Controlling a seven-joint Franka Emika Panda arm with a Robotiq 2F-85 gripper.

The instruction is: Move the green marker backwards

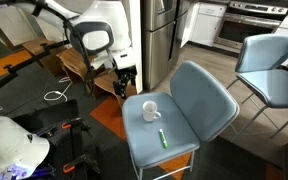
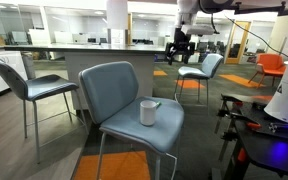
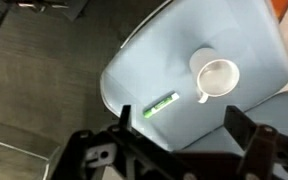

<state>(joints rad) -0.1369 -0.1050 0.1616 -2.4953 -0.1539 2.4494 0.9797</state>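
Note:
The green marker [image 1: 163, 138] lies flat on the seat of a blue-grey chair [image 1: 174, 120], near its front edge. It also shows in the wrist view [image 3: 161, 105], and only as a sliver beside the mug in an exterior view [image 2: 157, 103]. A white mug [image 1: 150, 110] stands upright on the same seat, also seen in the other views [image 2: 148, 112] [image 3: 215, 77]. My gripper [image 1: 124, 84] hangs above the seat of the chair, over the marker and mug. In the wrist view its fingers [image 3: 174, 140] are spread wide with nothing between them.
A second blue-grey chair [image 1: 269, 70] stands behind the first. Orange floor patches [image 1: 109, 118] and cables lie near the robot base. Another chair [image 2: 29, 88] stands beside a counter, and black equipment [image 2: 269, 140] sits close to the chair.

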